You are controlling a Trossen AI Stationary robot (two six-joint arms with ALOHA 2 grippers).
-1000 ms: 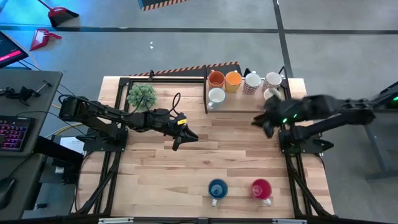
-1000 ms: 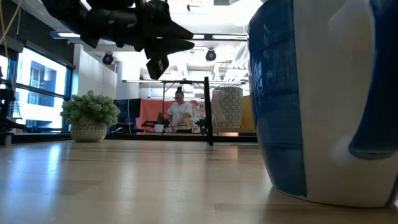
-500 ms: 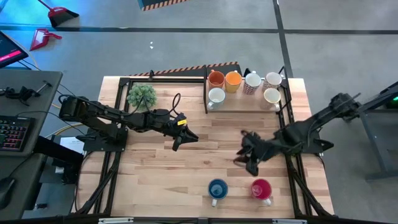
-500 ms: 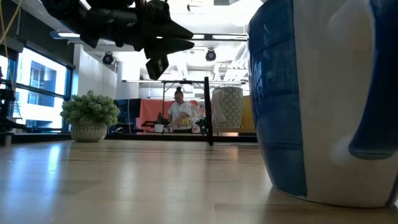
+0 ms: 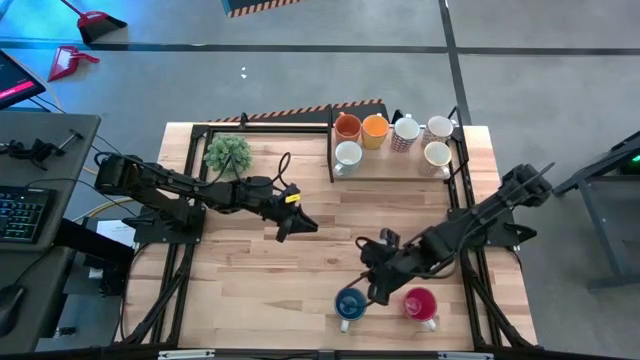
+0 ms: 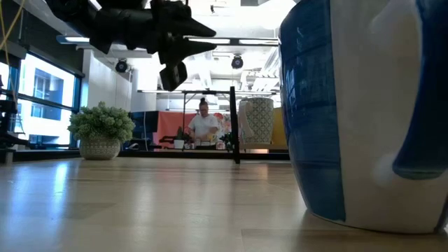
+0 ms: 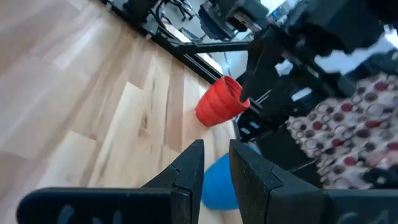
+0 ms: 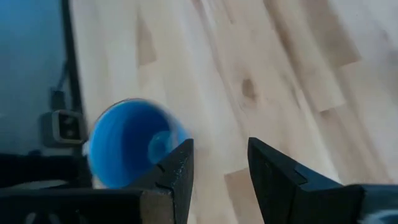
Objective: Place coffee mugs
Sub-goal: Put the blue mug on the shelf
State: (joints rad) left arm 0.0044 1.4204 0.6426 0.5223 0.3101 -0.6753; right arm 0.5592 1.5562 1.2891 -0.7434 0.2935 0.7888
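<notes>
A blue mug (image 5: 350, 303) and a red mug (image 5: 420, 303) stand upright near the table's front edge. Six more mugs stand on the rack (image 5: 395, 172) at the back right: two orange (image 5: 347, 126), one patterned (image 5: 405, 131) and three white (image 5: 437, 154). My right gripper (image 5: 372, 288) hangs open just above and beside the blue mug (image 8: 127, 149), slanting down, with nothing between its fingers. My left gripper (image 5: 298, 226) hovers over the table's middle, nearly level, its fingers (image 7: 193, 165) a narrow gap apart and holding nothing.
A small green potted plant (image 5: 228, 153) stands at the back left. A dark frame runs along the table's sides and back (image 5: 190, 180). Bare wood (image 5: 250, 280) lies between the arms. In the low view the blue mug (image 6: 350, 112) fills the right side, and a person (image 6: 203, 126) stands far behind.
My right gripper has swung from the rack at the back right toward the near edge and the left, sinking until it hangs over the blue mug, and it has stayed open. My left gripper has rolled slightly in place.
</notes>
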